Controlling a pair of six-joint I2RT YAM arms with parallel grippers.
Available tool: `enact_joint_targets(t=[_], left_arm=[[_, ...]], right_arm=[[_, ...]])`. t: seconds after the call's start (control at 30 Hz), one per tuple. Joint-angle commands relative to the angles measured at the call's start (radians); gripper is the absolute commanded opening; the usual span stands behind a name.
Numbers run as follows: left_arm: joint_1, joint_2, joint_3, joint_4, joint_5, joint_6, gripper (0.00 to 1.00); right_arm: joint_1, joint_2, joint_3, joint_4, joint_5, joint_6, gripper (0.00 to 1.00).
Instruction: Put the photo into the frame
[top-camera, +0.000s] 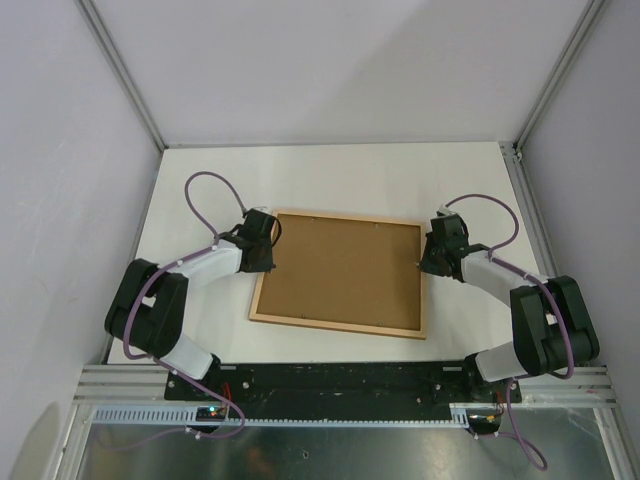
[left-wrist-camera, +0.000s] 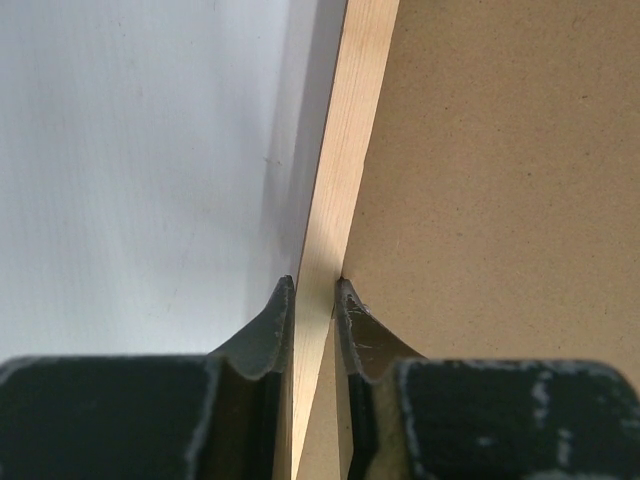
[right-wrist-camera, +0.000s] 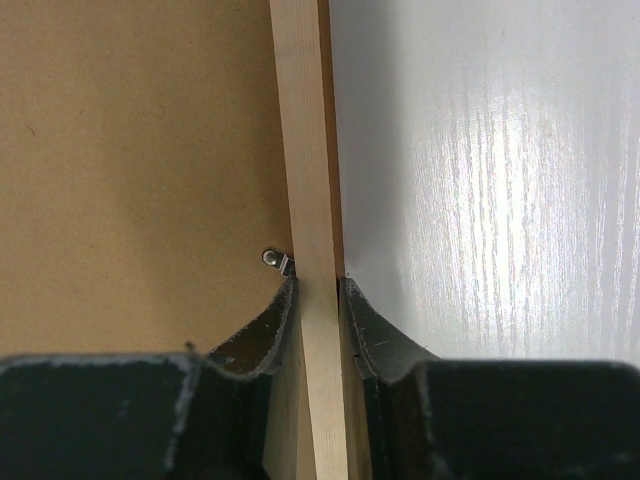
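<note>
On the white tabletop (top-camera: 330, 170), near the centre of the top view, the frame (top-camera: 262, 296) lies flat with its pale wooden back turned up. The brown backing board (top-camera: 340, 270) fills its opening. The long axis of the frame runs from left to right of the picture, a little turned, so the right end sits lower than the left.

My left end effector (top-camera: 268, 250) is closed on the left short rail, and my right end effector (top-camera: 428, 258) is closed on the right short rail. In each wrist view one finger presses the outer side of the rail and the other finger the inner side, next to the board. I judge that I grip both short ends so that the frame would keep level and not twist when I lift or turn it.

The photo I cannot see anywhere; if it is inside, the board hides it. A small metal tab (right-wrist-camera: 272, 258) sits on the board, just beside my right inner finger.
</note>
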Motion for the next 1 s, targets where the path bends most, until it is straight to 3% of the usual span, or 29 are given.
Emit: enact_joint_targets(t=[0.0, 0.17, 0.3, 0.63, 0.97], left_arm=[[0.005, -0.042, 0.042, 0.007, 0.015, -0.025, 0.19], [0.004, -0.074, 0.048, 0.009, 0.021, -0.028, 0.27], [0.005, -0.119, 0.056, 0.009, 0.02, -0.035, 0.32], [-0.047, -0.228, 0.043, 0.021, 0.068, -0.063, 0.42], [-0.235, -0.286, 0.011, 0.049, 0.052, -0.075, 0.48]], right_arm=[[-0.006, 0.014, 0.011, -0.007, -0.001, 0.005, 0.16], [-0.006, -0.002, 0.029, -0.028, -0.003, 0.012, 0.44], [0.004, -0.036, 0.038, -0.059, 0.012, 0.02, 0.59], [0.03, -0.154, -0.016, -0.126, 0.031, 0.069, 0.58], [0.068, -0.187, -0.09, -0.119, 0.04, 0.11, 0.49]])
